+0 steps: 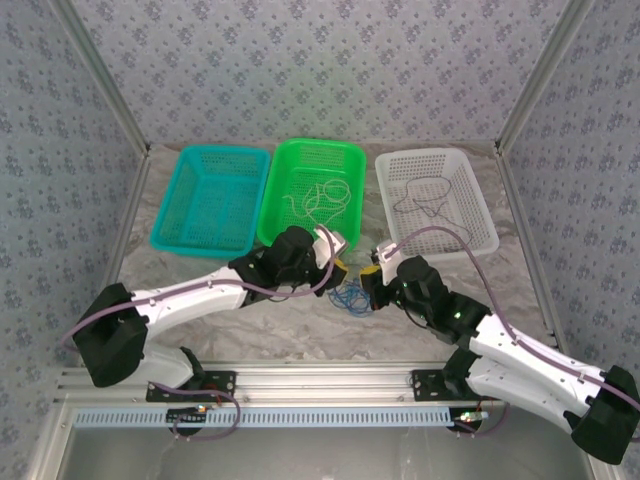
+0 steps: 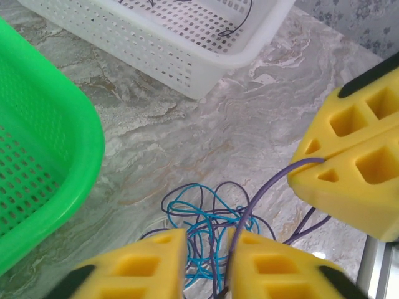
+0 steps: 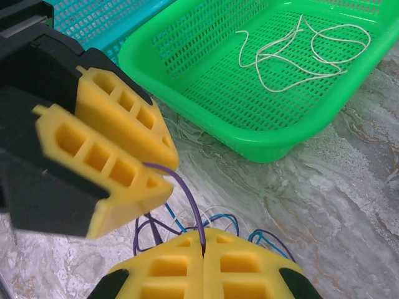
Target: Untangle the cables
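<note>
Evidently the right gripper (image 3: 204, 237) is clamped on a purple cable (image 3: 189, 196), so it can be drawn from the tangle (image 2: 196, 208) on the table (image 2: 206, 124) beside the green basket (image 3: 268, 149); the left gripper (image 2: 207, 235) does not pinch it yet.

right gripper (image 3: 204, 244) jaws closed, purple cable (image 3: 193, 208) pinched

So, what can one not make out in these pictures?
Tangle of thin blue and purple cables: top view, strands too small to separate; left wrist view, near part hidden by yellow fingers.
</note>
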Available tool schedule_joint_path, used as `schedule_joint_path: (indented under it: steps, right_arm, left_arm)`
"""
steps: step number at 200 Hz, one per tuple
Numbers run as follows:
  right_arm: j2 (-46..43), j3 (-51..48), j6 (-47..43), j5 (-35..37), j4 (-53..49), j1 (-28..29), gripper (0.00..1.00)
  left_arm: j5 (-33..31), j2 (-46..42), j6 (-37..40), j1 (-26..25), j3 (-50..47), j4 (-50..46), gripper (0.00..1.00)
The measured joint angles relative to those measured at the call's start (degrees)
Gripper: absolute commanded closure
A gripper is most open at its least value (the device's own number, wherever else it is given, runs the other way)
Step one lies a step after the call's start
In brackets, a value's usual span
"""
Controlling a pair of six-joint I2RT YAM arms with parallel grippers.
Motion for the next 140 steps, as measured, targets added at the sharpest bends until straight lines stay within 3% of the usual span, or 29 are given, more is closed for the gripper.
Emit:
schedule_joint_path:
  steps: [18, 39, 49, 71, 140]
  right_arm:
    - [0.2, 0.0, 0.2, 0.1, 0.4, 0.0, 0.96]
    - [1.3, 0.0, 1.2, 0.9, 0.9, 0.0, 0.82]
    - [2.3, 0.0, 1.5, 1.6, 1.3, 0.1, 0.72]
    - [4.7, 0.0, 2.9, 3.5, 2.3, 0.2, 0.62]
    - [10.7, 0.0, 6.9, 11.4, 4.4, 0.2, 0.6]
  left_arm:
    - [0.0, 0.0, -0.4, -0.2, 0.4, 0.2, 0.92]
    - [0.3, 0.0, -1.3, -0.6, 0.4, 1.2, 0.99]
    - [0.7, 0.0, -1.5, -0.7, 0.4, 1.9, 1.0]
    - [2.1, -0.2, -2.7, -0.7, 0.4, 4.1, 1.0]
    - [3.5, -4.3, -5.7, -0.7, -1.0, 7.0, 1.0]
